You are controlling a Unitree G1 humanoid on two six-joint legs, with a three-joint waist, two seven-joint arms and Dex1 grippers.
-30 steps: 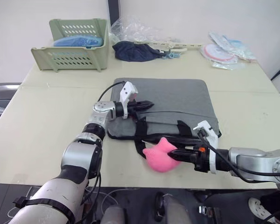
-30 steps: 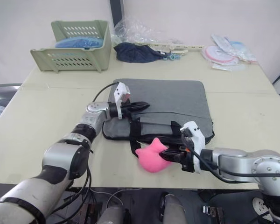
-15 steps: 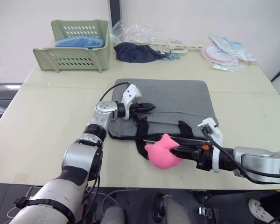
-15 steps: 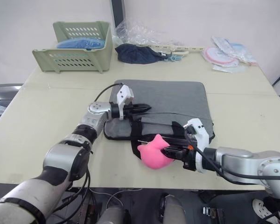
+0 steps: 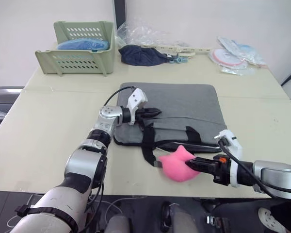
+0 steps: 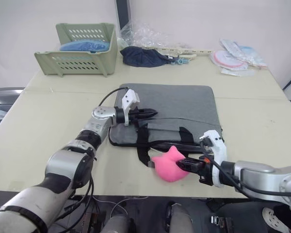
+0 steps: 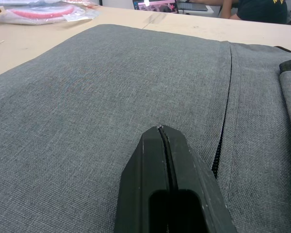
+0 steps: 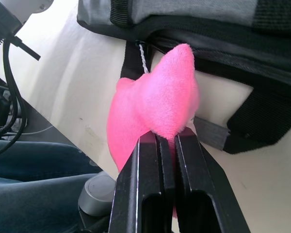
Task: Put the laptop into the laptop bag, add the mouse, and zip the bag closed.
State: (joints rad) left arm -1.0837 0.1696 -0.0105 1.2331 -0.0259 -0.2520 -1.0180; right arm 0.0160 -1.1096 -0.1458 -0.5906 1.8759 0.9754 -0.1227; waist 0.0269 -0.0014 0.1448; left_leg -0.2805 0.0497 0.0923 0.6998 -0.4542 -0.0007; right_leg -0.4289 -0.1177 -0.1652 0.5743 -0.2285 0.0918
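The right gripper (image 5: 198,165) is pinching the pink plush toy (image 5: 177,164) at the table's (image 5: 48,121) near edge, just in front of the grey laptop bag (image 5: 184,104). The left gripper (image 5: 156,111) is resting pressed together on the bag's top. The right wrist view is catching a white cord (image 8: 143,52) running from the plush to the bag's edge.
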